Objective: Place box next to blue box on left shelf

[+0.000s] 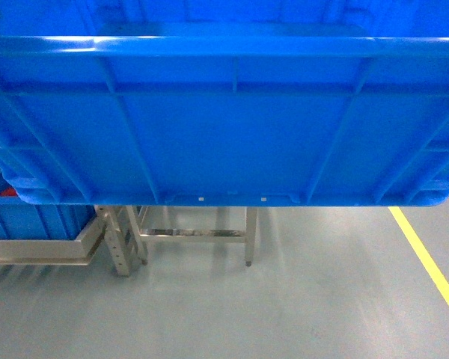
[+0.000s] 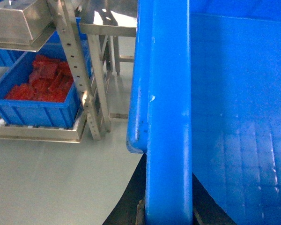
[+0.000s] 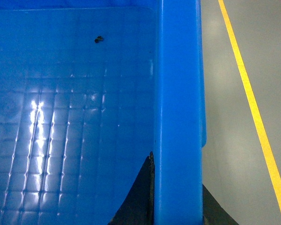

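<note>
The box, a big bright-blue ribbed crate, is held up off the floor and fills most of the head view. My left gripper is shut on the box's left rim, one dark finger on each side of the wall. My right gripper is shut on the right rim in the same way. Neither gripper shows in the head view. Low on the left, a blue box filled with red parts rests on the left shelf of pale metal rails.
A perforated metal upright stands at the shelf's right end, close to the held box's left corner. Metal table legs stand behind and below the box. A yellow floor line runs along the right. Grey floor lies beneath.
</note>
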Controlling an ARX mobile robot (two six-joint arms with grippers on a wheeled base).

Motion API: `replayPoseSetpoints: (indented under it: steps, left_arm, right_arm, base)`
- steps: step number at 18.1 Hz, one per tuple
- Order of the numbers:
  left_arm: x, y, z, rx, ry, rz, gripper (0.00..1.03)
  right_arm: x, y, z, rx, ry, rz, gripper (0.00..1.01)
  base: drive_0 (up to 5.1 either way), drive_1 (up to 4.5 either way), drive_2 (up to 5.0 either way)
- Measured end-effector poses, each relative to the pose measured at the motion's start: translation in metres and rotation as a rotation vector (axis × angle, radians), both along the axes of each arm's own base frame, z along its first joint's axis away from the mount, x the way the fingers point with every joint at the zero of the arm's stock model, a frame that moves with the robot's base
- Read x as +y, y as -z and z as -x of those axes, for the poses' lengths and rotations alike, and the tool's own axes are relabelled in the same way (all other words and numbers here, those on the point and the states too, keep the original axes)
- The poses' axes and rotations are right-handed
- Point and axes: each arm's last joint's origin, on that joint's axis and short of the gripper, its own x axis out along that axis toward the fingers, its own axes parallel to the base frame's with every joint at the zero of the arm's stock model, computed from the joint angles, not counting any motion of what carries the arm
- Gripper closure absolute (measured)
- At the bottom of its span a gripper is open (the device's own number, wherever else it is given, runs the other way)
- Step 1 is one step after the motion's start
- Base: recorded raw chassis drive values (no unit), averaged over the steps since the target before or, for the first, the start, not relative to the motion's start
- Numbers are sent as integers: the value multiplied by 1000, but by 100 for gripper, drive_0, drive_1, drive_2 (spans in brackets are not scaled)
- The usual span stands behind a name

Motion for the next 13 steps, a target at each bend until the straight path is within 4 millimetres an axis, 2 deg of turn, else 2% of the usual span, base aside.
replayPoseSetpoints:
  steps: [13]
  left_arm:
    - [0, 0, 0, 2, 2, 0, 97]
  right_arm:
    - [0, 0, 0, -3, 1, 1, 93]
  base:
    - [-482, 255, 255]
